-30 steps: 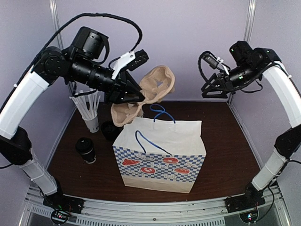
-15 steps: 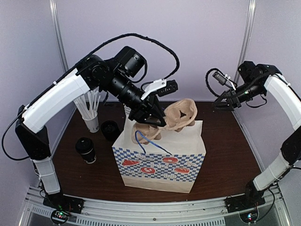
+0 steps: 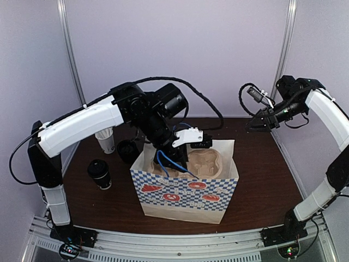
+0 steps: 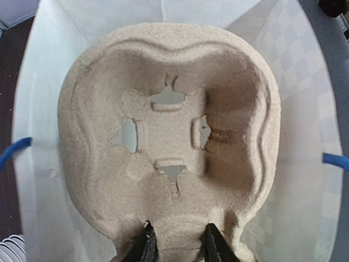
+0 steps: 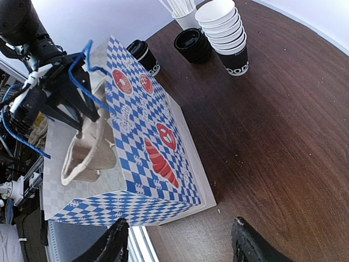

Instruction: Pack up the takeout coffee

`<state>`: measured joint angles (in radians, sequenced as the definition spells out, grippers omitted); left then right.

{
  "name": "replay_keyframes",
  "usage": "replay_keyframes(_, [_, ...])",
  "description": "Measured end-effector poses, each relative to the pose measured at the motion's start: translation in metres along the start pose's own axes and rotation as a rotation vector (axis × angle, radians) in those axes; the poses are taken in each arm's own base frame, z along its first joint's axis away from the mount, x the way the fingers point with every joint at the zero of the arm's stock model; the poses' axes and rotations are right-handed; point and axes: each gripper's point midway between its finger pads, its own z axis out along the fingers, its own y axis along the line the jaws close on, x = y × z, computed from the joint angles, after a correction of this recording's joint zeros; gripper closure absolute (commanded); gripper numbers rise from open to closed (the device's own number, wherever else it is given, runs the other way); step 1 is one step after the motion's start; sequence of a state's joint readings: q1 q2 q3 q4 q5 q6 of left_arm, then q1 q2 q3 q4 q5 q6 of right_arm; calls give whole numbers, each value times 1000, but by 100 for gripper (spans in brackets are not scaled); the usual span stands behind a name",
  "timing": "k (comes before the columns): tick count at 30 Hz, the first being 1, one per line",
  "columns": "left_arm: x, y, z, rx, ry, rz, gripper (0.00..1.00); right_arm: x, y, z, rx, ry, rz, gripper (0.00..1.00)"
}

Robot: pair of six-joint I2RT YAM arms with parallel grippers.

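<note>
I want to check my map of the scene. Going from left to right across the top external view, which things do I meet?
The takeout coffee → black lids → paper bag → right gripper.

Bag point(image 3: 185, 192) was white with blue-checked band, red pastry prints, blue handles point(image 4: 15, 148). Cup tray point(image 4: 169, 136) was beige. Takeout coffee point(image 3: 99, 173) had black lid. Table point(image 3: 264, 174) was dark brown.
</note>
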<state>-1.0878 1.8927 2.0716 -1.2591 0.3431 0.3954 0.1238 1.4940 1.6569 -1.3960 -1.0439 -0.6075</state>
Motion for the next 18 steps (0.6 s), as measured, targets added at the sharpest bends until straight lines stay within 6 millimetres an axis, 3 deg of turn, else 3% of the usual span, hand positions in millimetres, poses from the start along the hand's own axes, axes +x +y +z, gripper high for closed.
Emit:
replay_keyframes(9, [31, 17, 58, 14, 162, -32, 69, 9, -2, 6, -22, 13, 6, 37])
replay_keyframes(15, [40, 17, 71, 18, 212, -35, 65, 17, -3, 10, -35, 26, 15, 37])
replay_keyframes(18, [45, 17, 79, 28, 233, -41, 57, 19, -3, 11, -40, 28, 18, 37])
